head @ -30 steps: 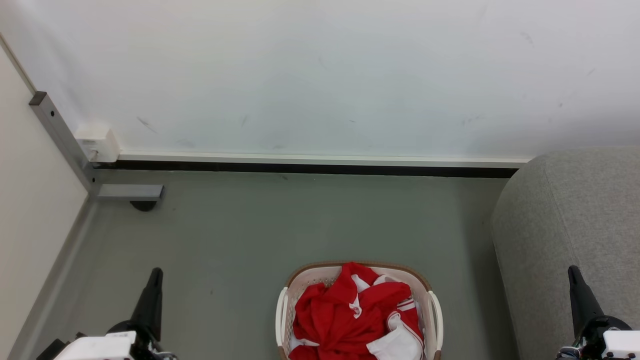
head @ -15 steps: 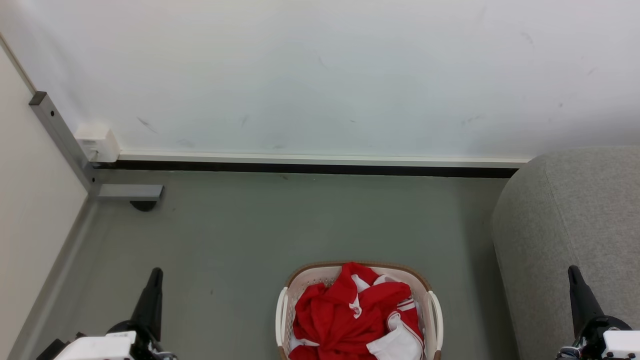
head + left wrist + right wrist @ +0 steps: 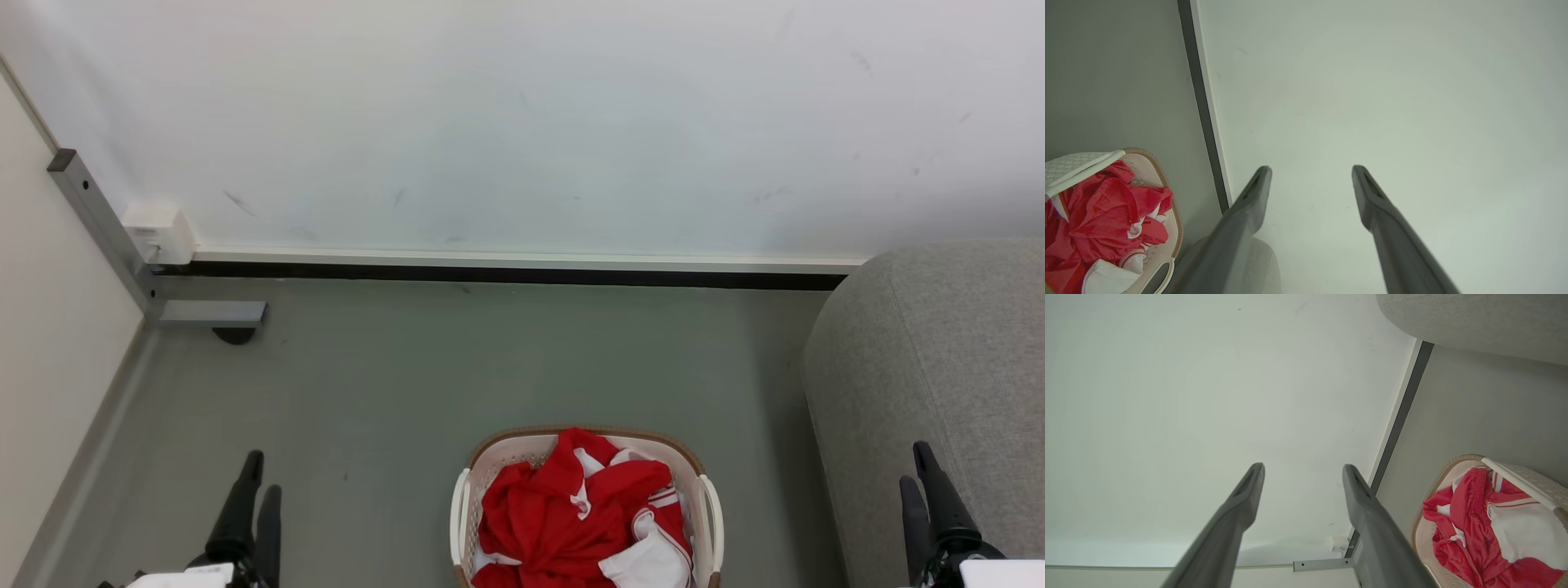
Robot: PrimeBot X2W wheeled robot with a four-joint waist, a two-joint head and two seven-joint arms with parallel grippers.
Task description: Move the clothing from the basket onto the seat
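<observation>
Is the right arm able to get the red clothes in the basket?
Probably yes. The right gripper is open, the clothing lies uncovered in the basket, and bare floor lies between them.

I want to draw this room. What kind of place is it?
Probably a plain indoor room, maybe a living room: a grey sofa, a basket of red clothes on the floor, a bare white wall.

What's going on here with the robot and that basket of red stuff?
A two-armed robot faces the basket of red clothing on the floor, with the grey seat to its right. The left jaws and right jaws are open and empty, either side of the basket. All the clothing seen lies heaped in the basket; nothing is picked up yet.
</observation>
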